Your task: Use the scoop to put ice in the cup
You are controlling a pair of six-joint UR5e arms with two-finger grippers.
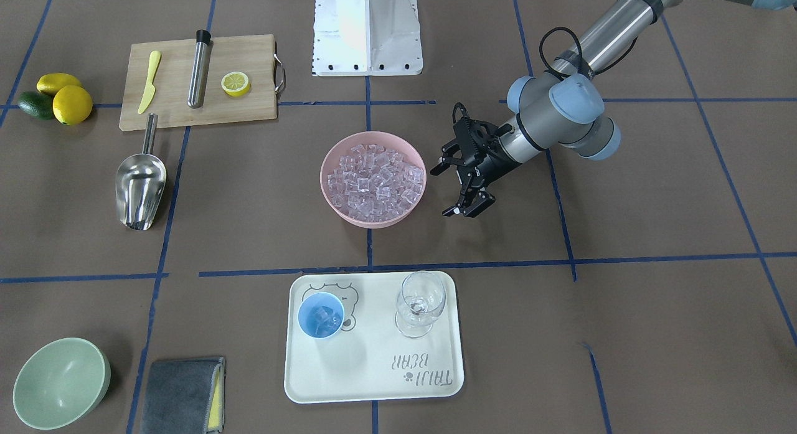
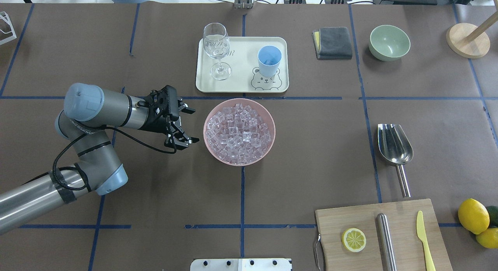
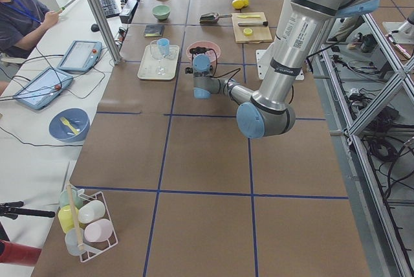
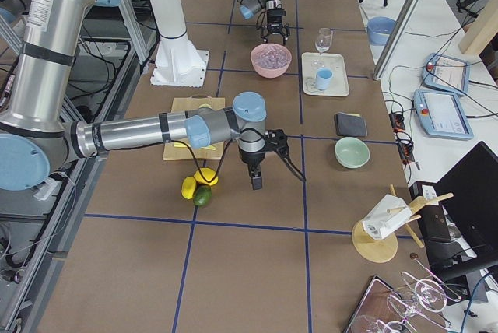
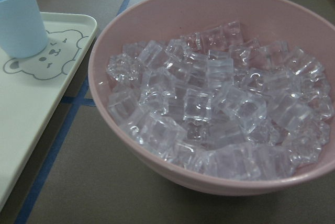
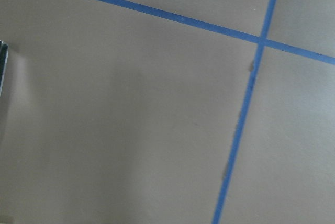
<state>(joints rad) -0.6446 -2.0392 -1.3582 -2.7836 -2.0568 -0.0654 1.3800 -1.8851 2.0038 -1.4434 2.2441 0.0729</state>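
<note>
The left gripper [image 2: 195, 125] hovers, fingers spread and empty, beside the pink bowl [image 1: 373, 222] of ice [image 2: 238, 132] (likely to steady it); scoop [image 2: 393, 146] lies unheld; right gripper [image 4: 256, 171] fingers: open and empty.

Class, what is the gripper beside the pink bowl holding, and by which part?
Nothing: the left gripper is open and empty beside the bowl; the scoop lies apart, untouched.
</note>
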